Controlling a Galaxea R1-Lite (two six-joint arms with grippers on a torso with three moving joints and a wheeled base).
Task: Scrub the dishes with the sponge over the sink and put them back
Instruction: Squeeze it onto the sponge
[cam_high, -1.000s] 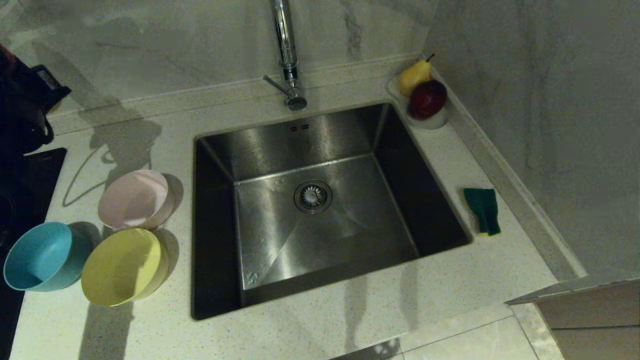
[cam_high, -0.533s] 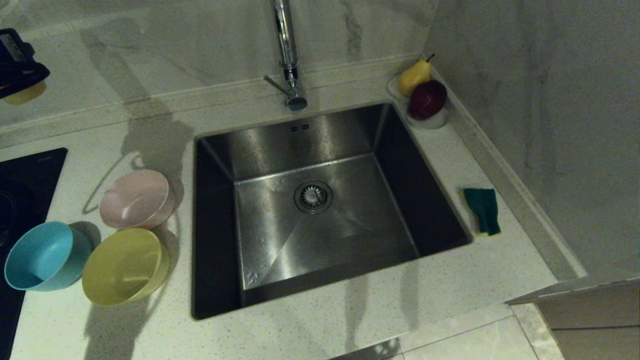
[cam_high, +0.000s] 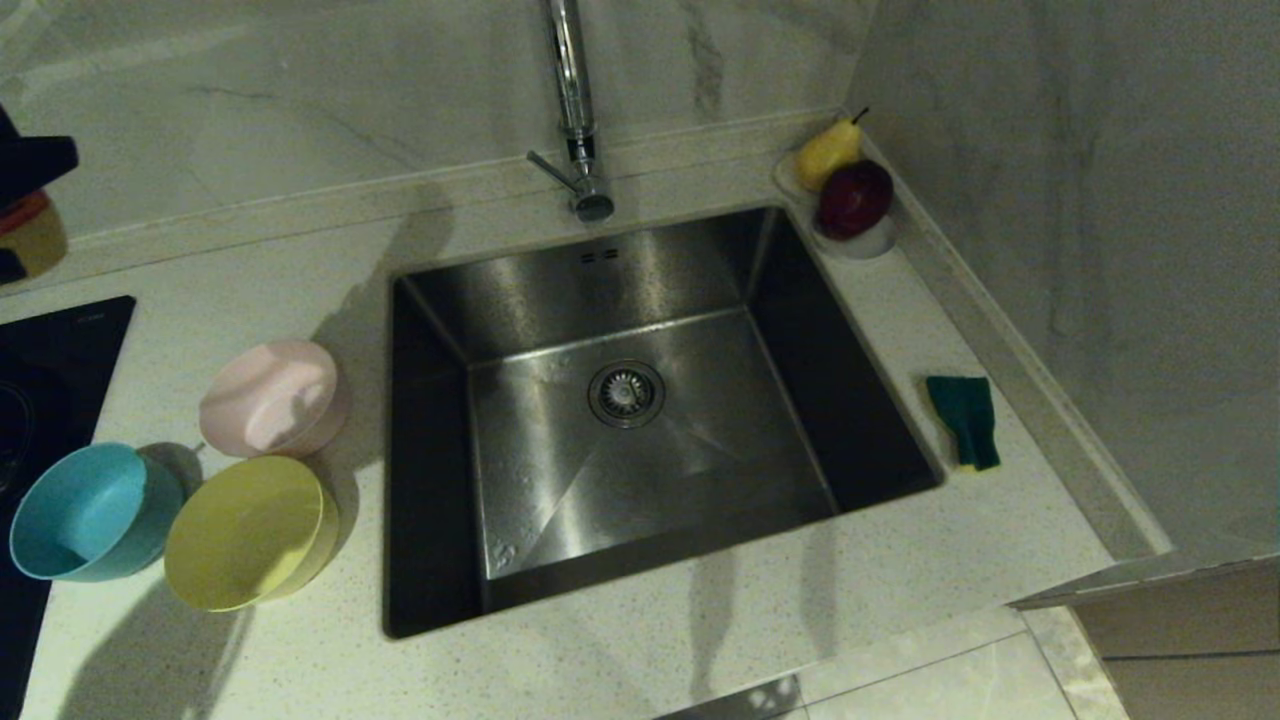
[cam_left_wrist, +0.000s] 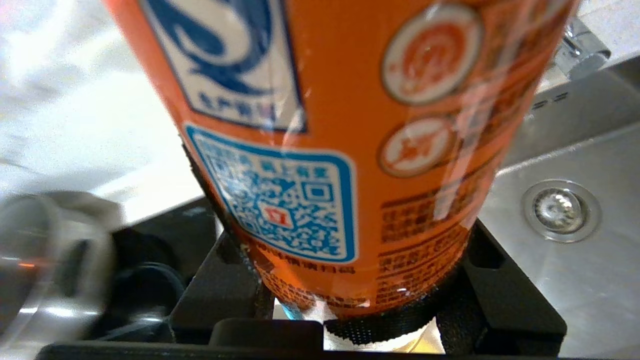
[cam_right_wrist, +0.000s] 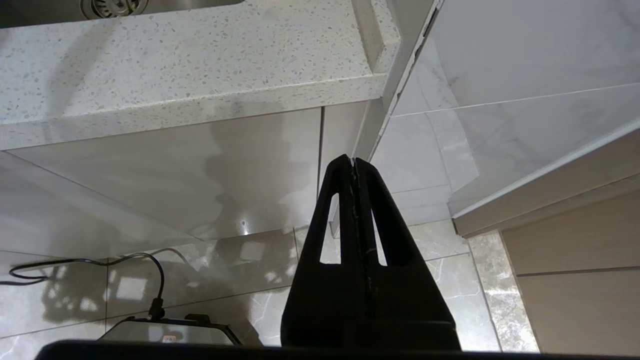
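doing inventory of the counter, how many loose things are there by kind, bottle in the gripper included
bowls: 3, pink, teal, yellow
sponge: 1
fruit: 2, pear, red apple
white fruit dish: 1
orange bottle: 1, held in the left gripper
total: 8
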